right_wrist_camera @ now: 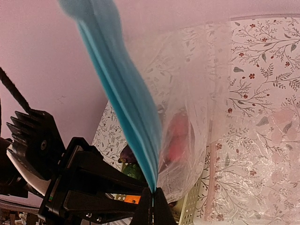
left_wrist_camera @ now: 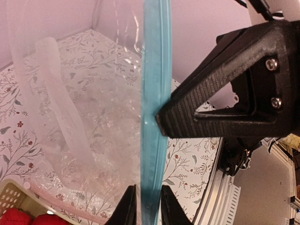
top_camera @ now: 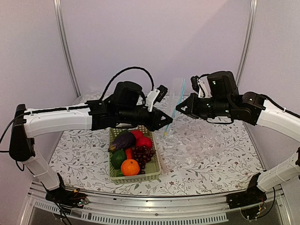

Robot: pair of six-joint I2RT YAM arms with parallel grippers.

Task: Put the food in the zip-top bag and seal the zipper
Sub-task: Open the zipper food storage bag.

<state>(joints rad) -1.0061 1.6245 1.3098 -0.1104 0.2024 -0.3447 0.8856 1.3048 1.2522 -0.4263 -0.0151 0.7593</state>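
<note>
Down on the table (top_camera: 79, 157), the food (top_camera: 133, 151) sits in a basket (top_camera: 151, 174). Above it, the left gripper (top_camera: 169, 120) has its jaws either side of the blue zipper (left_wrist_camera: 152, 93) on the clear bag (left_wrist_camera: 93, 122), nearly closed, can't tell if they're pinching. Just beside it, the right gripper (top_camera: 178, 108) is clamped on that zipper.

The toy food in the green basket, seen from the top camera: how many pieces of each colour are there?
Purple: 1, the eggplant
Red: 2, the red fruits
Dark red: 1, the grapes
Green: 1, the green vegetable
Orange: 2, the orange and what looks like a carrot
Total: 7 in view; more may lie hidden underneath.
</note>
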